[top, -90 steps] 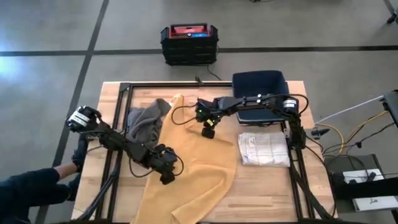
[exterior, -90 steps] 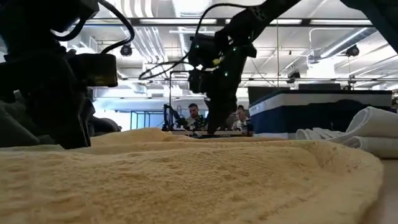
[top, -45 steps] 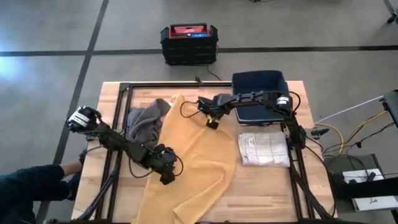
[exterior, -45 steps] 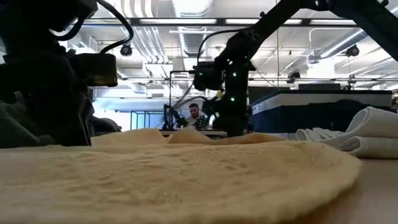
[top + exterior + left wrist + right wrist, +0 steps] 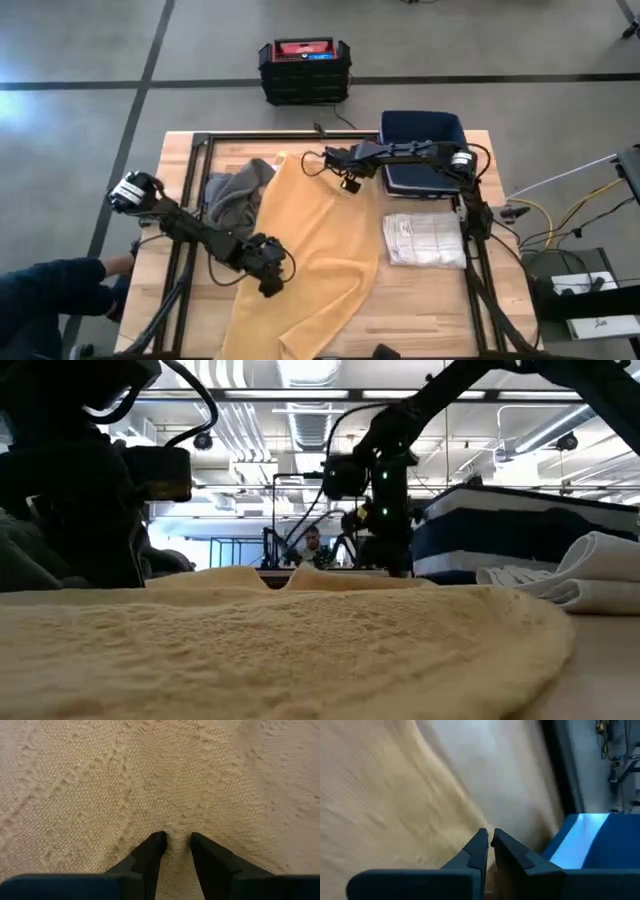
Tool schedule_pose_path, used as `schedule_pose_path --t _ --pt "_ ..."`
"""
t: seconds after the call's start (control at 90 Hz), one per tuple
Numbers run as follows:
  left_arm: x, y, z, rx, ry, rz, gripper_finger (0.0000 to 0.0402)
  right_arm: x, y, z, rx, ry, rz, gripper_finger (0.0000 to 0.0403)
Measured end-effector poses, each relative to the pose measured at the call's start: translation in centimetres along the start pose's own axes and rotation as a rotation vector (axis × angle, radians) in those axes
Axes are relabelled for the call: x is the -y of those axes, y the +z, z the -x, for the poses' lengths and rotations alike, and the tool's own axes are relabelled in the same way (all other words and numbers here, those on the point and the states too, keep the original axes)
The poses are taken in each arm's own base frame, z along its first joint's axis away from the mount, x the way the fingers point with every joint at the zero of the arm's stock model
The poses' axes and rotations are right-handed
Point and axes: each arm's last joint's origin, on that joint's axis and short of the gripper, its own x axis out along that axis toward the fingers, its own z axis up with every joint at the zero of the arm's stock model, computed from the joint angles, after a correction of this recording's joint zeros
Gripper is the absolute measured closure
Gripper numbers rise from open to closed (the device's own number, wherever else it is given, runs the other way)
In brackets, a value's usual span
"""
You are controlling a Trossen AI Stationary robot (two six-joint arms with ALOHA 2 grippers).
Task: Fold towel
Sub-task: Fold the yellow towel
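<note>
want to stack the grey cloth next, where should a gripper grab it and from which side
Grip the bunched ridge at the top of the grey cloth, coming straight down from above. It lies crumpled with raised folds there, while its right edge is tucked under the yellow towel, so a side approach would likely snag that.

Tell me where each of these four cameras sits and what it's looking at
High: overhead, straight down on table, both arms.
Low: table height, level across yellow towel into the room; arms descend.
Left wrist: past left gripper pinching the towel.
Right wrist: past right gripper, towel edge, blue bin.
Every view shows the towel.
</note>
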Motion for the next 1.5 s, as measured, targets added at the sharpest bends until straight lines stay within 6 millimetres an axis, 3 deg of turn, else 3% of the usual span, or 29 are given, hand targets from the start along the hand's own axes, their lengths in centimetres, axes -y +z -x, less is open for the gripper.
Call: schedule_pose_path --t 0.167,0.311,0.556,0.778,0.922,1.022,1.2,1.289,1.5 --pt "0.0 0.1 0.2 0.002 -0.007 0.001 0.0303 0.4 0.1 2.5 0.071 0.115 -0.002 0.0385" --pt "0.3 0.6 1.3 0.009 -0.044 -0.022 0.0303 -0.9 0.8 3.4 0.154 0.341 0.044 0.0385" --pt "1.3 3.1 6.5 0.115 -0.057 -0.102 0.0303 -3.6 0.9 5.1 0.236 0.435 0.128 0.0385" --pt "0.4 6.3 10.9 0.359 0.231 -0.184 0.0303 -5.3 -1.1 10.3 0.282 0.462 0.189 0.0385" --pt "-3.1 9.4 11.2 0.363 0.412 -0.176 0.0303 -7.1 -3.8 13.8 0.329 0.487 0.266 0.0385" --pt "-7.1 11.6 9.6 0.269 0.428 -0.137 0.0306 -8.7 -5.8 14.8 0.351 0.490 0.273 0.0384" --pt "-15.1 13.9 5.9 0.192 0.389 -0.061 0.0321 -12.7 -10.3 13.6 0.379 0.501 0.252 0.0384" --pt "-18.8 13.8 4.3 0.133 0.393 -0.017 0.0327 -14.8 -12.0 12.4 0.415 0.548 0.229 0.0385" --pt "-24.5 13.0 2.6 0.023 0.489 0.096 0.0328 -17.2 -14.7 9.8 0.367 0.566 0.202 0.0385"
